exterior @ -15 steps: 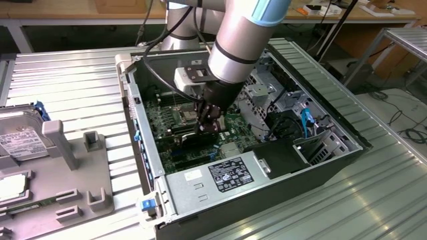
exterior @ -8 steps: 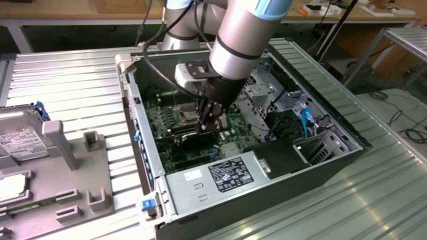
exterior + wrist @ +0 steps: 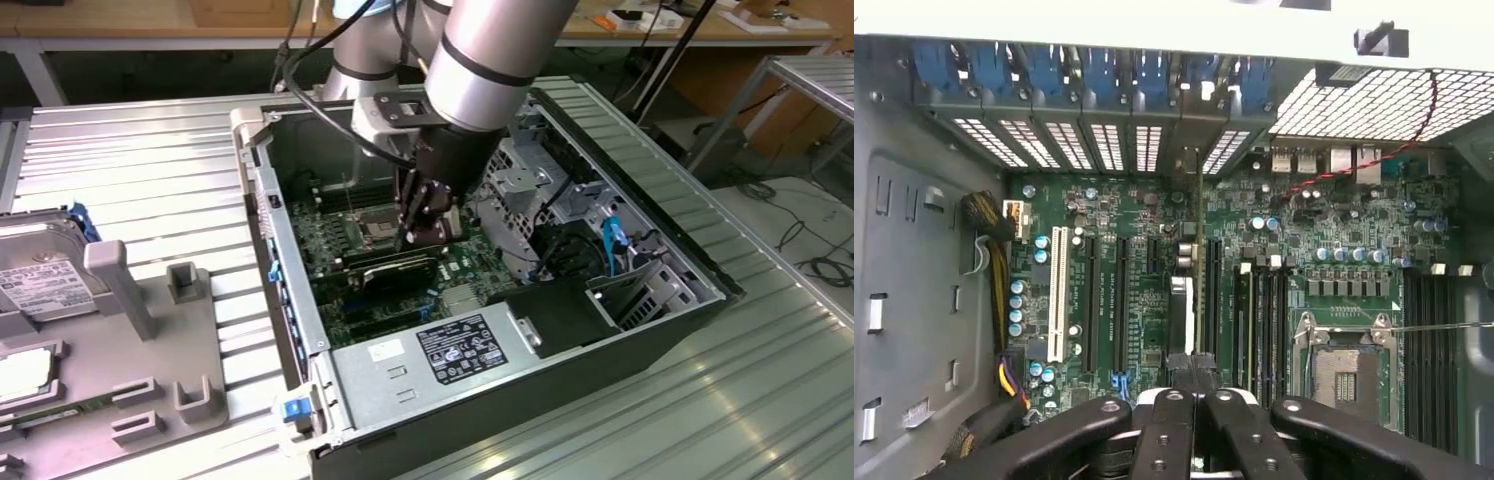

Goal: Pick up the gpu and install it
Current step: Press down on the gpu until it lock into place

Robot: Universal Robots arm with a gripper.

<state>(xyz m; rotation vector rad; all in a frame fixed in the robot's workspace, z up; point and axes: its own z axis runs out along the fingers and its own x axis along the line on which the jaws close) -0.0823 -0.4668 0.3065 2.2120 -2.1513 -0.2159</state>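
Note:
The gpu shows edge-on in the wrist view as a thin dark card. It stands upright over the green motherboard, one end at the slotted rear brackets and the other between my fingertips. My gripper is shut on its top edge. In the exterior view the gripper is low inside the open computer case, and the gpu is the dark card just under it, lying along the board's expansion slots.
A silver hard drive lies on a grey fixture at the exterior view's left. Inside the case are the power supply, the processor socket, a drive cage and blue-tipped cables.

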